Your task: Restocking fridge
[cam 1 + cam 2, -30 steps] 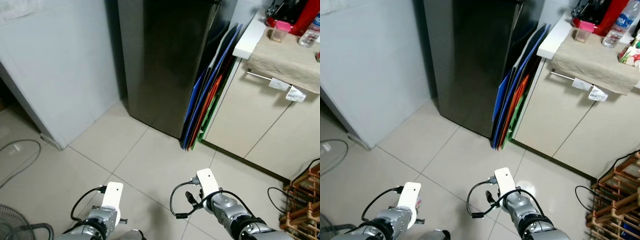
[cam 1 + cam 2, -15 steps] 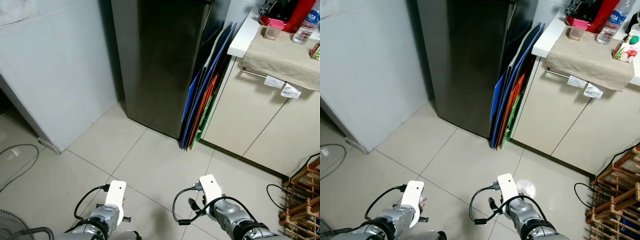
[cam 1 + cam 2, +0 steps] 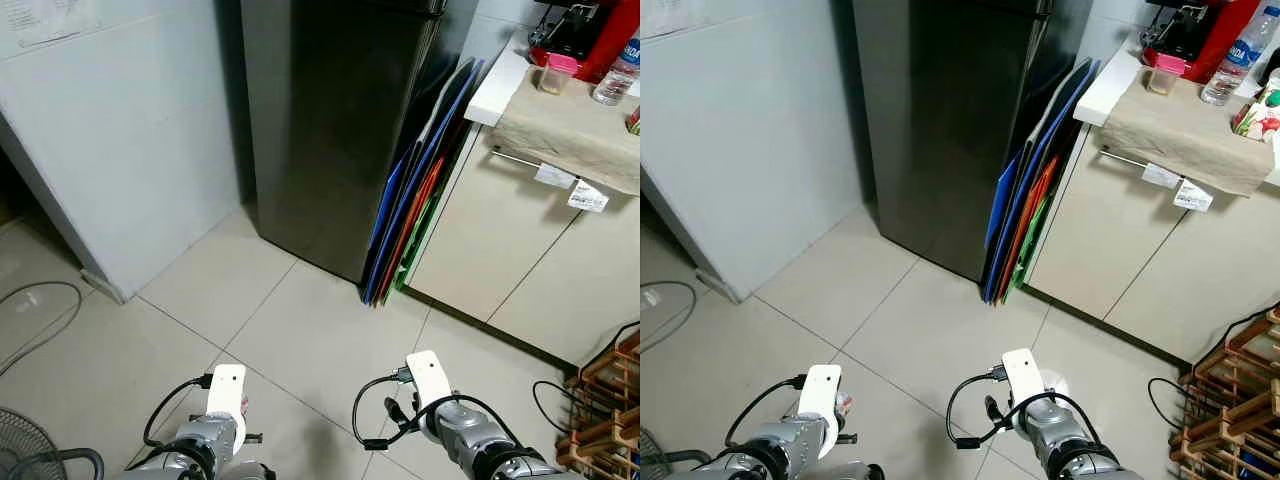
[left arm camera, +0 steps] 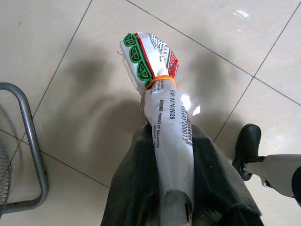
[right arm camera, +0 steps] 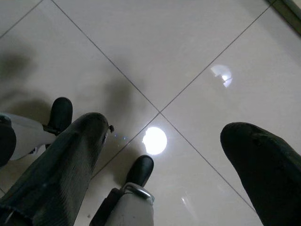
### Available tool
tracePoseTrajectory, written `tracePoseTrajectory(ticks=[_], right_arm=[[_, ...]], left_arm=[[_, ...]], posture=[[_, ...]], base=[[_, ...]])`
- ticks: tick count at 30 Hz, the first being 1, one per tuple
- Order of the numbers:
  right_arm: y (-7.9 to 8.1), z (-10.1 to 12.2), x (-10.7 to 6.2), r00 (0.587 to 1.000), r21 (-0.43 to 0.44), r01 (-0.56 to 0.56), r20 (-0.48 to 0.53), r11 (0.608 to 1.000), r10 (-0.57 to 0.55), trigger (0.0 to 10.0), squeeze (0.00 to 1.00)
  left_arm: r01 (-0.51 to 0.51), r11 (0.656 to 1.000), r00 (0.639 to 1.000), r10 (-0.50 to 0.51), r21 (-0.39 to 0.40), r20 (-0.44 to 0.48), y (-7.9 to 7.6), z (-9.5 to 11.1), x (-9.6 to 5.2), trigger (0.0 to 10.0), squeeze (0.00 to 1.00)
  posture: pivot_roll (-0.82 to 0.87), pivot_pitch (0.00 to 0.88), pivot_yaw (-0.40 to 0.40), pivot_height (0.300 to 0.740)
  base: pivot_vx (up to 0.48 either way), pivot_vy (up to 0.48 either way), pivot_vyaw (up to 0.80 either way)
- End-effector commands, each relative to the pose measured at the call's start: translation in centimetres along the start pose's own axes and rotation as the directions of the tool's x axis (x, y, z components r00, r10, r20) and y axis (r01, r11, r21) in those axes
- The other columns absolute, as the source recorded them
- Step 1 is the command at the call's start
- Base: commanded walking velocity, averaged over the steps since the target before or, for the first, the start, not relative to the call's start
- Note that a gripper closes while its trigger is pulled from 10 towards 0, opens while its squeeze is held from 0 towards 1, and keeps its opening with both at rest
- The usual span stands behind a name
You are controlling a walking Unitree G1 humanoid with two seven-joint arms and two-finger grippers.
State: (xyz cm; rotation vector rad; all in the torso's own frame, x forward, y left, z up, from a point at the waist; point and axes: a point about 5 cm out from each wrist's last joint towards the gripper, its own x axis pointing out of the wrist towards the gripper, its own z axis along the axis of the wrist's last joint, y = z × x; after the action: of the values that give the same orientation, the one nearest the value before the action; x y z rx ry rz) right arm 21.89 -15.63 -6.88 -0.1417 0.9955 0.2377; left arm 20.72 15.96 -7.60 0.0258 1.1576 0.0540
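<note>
Swaying rather than closing in, the head camera's view has slid a little over the last second while the dark fridge [image 3: 330, 120] stands shut ahead across the tiled floor [image 3: 300, 340]; so restocking is, I judge, at the approach; left tool [image 4: 174, 207] clamps a wrapped, rubber-banded food packet [image 4: 162, 117] low over the floor; right tool [image 5: 160, 179] hangs wide, carrying nothing.

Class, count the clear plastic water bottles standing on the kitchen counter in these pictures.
1: a water bottle stands at the counter's far end, beside the red appliance. More could be hidden past the frame's edge.
</note>
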Motion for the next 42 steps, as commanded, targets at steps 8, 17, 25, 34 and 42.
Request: tracePoseTrajectory(ticks=[8,17,25,34,42], right_arm=[[-0.2,-0.9,-0.1,1.0,0.037,0.017,-0.026,0.999,-0.016,10.0,0.15],[-0.1,-0.8,-0.1,1.0,0.034,0.004,-0.023,0.999,-0.004,10.0,0.15],[0.2,-1.3,0.0,0.999,-0.026,0.002,-0.052,1.0,-0.003,10.0,0.14],[-1.2,-1.3,-0.2,0.995,0.106,0.095,-0.042,0.99,-0.091,10.0,0.14],[-0.6,-1.8,-0.2,0.996,0.065,0.074,-0.049,0.995,-0.071,10.0,0.14]], left_arm=[[0.006,1.0,1.0,-0.006,0.011,0.002,-0.3,-0.1,0.0,10.0,0.0],[0.016,1.0,1.0,-0.016,0.022,0.005,-0.6,0.0,0.0,10.0,0.0],[0.036,0.998,0.999,-0.036,0.052,-0.003,-1.1,-0.3,0.0,10.0,0.0],[0.039,0.997,0.999,-0.038,0.068,-0.01,-1.1,-0.6,0.0,10.0,0.0],[0.031,0.995,1.0,-0.03,0.09,-0.006,-0.9,-0.8,0.1,10.0,0.0]], posture=[[0.0,0.0,-0.04,0.74],[-0.02,0.0,-0.047,0.74],[-0.04,0.0,-0.05,0.74],[-0.06,0.012,-0.045,0.74],[-0.06,0.02,-0.032,0.74]], base=[[0.0,0.0,0.0],[0.0,0.0,0.0],[0.0,0.0,0.0],[0.0,0.0,0.0],[0.0,0.0,0.0]])
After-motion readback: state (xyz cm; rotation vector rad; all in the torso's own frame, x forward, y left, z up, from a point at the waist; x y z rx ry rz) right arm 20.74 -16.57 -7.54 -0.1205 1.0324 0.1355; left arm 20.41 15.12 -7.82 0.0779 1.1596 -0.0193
